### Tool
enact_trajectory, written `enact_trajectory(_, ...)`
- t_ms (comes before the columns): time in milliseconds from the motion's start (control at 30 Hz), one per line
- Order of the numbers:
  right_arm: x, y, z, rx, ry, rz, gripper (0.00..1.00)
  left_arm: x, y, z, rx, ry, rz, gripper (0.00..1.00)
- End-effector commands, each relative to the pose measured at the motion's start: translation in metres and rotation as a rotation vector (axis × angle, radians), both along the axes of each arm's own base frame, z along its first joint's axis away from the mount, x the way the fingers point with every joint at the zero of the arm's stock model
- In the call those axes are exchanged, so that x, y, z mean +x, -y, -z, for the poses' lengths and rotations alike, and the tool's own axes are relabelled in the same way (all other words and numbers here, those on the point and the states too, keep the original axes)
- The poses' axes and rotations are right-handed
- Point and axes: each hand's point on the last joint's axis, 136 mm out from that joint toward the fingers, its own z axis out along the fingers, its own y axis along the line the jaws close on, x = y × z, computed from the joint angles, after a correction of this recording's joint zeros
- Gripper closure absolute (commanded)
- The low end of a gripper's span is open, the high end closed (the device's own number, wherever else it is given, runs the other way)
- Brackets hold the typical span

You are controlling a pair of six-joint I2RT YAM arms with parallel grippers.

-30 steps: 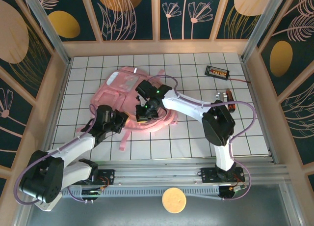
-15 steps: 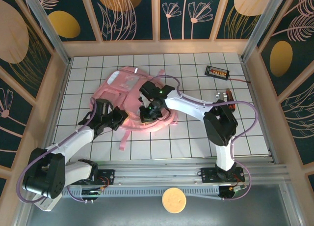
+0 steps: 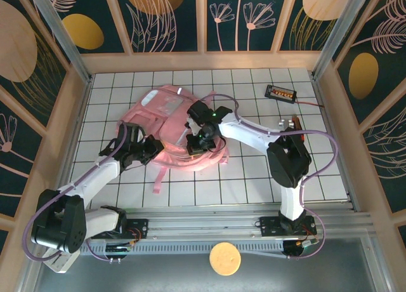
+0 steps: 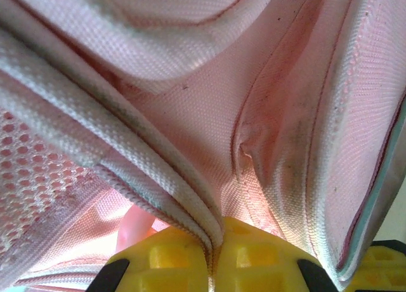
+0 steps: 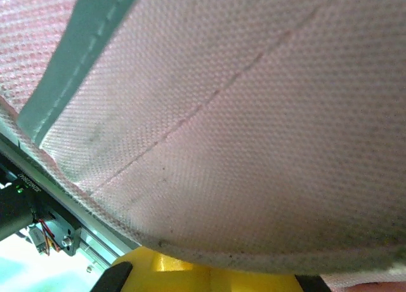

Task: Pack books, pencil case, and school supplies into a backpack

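Observation:
The pink backpack (image 3: pixel 166 117) lies on the white tiled table, left of centre. My left gripper (image 3: pixel 144 150) is at its near-left edge. In the left wrist view its yellow fingers (image 4: pixel 177 257) are shut on a piped seam of the backpack (image 4: pixel 190 101). My right gripper (image 3: pixel 198 143) is at the backpack's near-right edge. In the right wrist view its yellow fingers (image 5: pixel 190 270) are shut under a fold of the backpack's pink fabric (image 5: pixel 241 127), pinching its edge. The books, pencil case and school supplies are hidden or out of view.
A black gadget with orange digits (image 3: pixel 281 92) and a red wire sits at the far right. A pink strap (image 3: pixel 158 179) trails toward the near edge. Wooden walls (image 3: pixel 60 146) close in the table on three sides.
Both grippers have stayed shut on the backpack. The right gripper has drifted right and slightly away, the left slightly away, and the backpack has shifted with them.

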Motion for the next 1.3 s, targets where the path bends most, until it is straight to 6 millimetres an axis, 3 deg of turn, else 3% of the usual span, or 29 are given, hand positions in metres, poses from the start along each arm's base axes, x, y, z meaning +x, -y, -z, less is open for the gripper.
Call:
enact_trajectory(0, -0.014, 0.020, -0.008, -0.037, -0.035, -0.016, 1.00, 0.010, -0.009, -0.010, 0.088, 0.060, 0.055, 1.00)
enact_trajectory(300, -0.017, 0.005, -0.015, 0.008, -0.043, -0.032, 1.00, 0.027, -0.024, -0.006, 0.160, 0.032, 0.108, 1.00)
enact_trajectory(567, -0.006, -0.005, -0.016, 0.015, -0.032, -0.021, 1.00, 0.038, -0.029, -0.009, 0.187, 0.036, 0.126, 1.00)
enact_trajectory(600, -0.004, -0.008, -0.017, 0.020, -0.033, -0.017, 1.00, 0.038, -0.028, -0.010, 0.176, 0.036, 0.125, 0.97)
enact_trajectory(633, -0.003, -0.011, -0.017, 0.027, -0.038, -0.013, 1.00, 0.037, -0.025, -0.011, 0.156, 0.035, 0.123, 0.86)
enact_trajectory(733, -0.002, -0.023, -0.023, 0.068, -0.061, -0.003, 1.00, 0.031, -0.016, -0.018, 0.042, 0.046, 0.078, 0.68)
enact_trajectory(1000, 0.002, -0.044, -0.036, 0.133, -0.091, -0.013, 1.00, -0.010, -0.020, -0.026, -0.253, 0.056, -0.190, 0.65)
enact_trajectory(1267, -0.004, -0.053, -0.035, 0.135, -0.108, -0.041, 1.00, -0.022, -0.020, -0.031, -0.336, 0.072, -0.257, 0.58)
